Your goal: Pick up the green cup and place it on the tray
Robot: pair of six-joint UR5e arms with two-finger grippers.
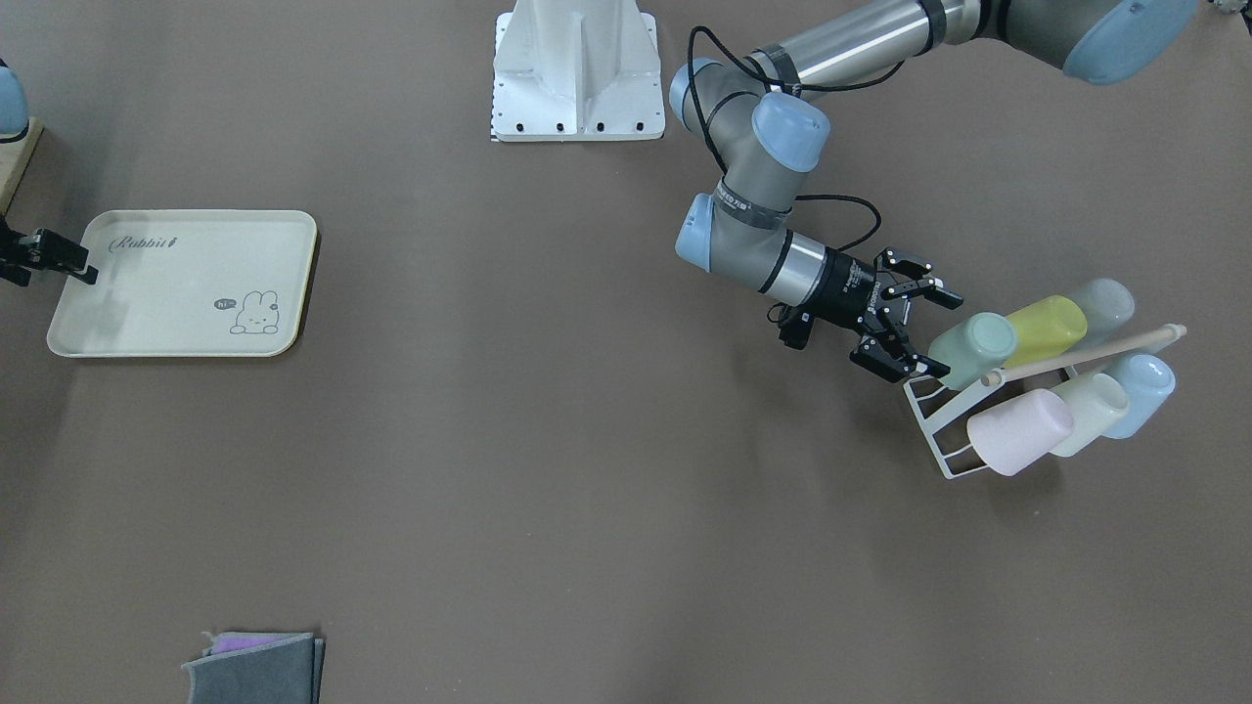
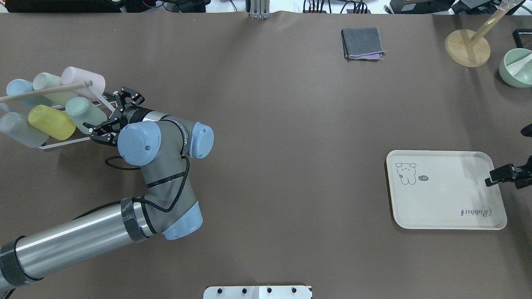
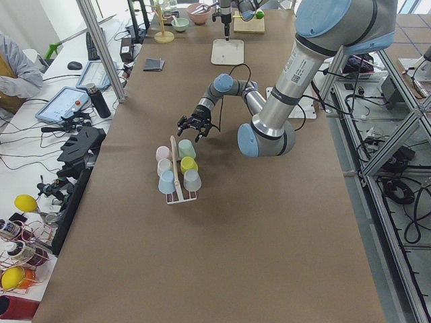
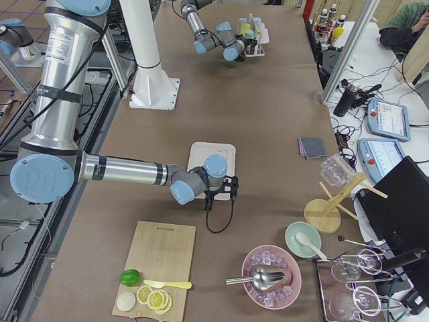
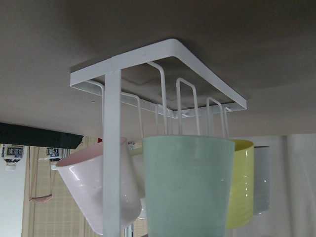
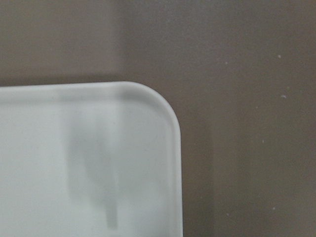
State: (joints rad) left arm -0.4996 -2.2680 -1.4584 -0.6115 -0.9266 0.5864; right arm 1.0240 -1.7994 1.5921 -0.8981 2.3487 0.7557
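Observation:
The green cup (image 1: 973, 349) lies tilted on a white wire rack (image 1: 944, 430), at the end of its row nearest my left gripper; it also shows in the overhead view (image 2: 85, 113) and fills the left wrist view (image 5: 187, 187). My left gripper (image 1: 929, 330) is open and empty, with its fingertips on either side of the cup's closed end. The cream "Rabbit" tray (image 1: 147, 303) lies far across the table and holds nothing. My right gripper (image 2: 494, 177) is open and empty, hovering at the tray's edge (image 6: 173, 148).
The rack also holds yellow (image 1: 1047, 328), grey-blue (image 1: 1105, 303), pink (image 1: 1017, 430), cream (image 1: 1088, 411) and blue (image 1: 1140, 391) cups under a wooden rod (image 1: 1086, 354). A folded grey cloth (image 2: 362, 42), a wooden stand (image 2: 467, 47) and a green bowl (image 2: 517, 68) sit at the far edge.

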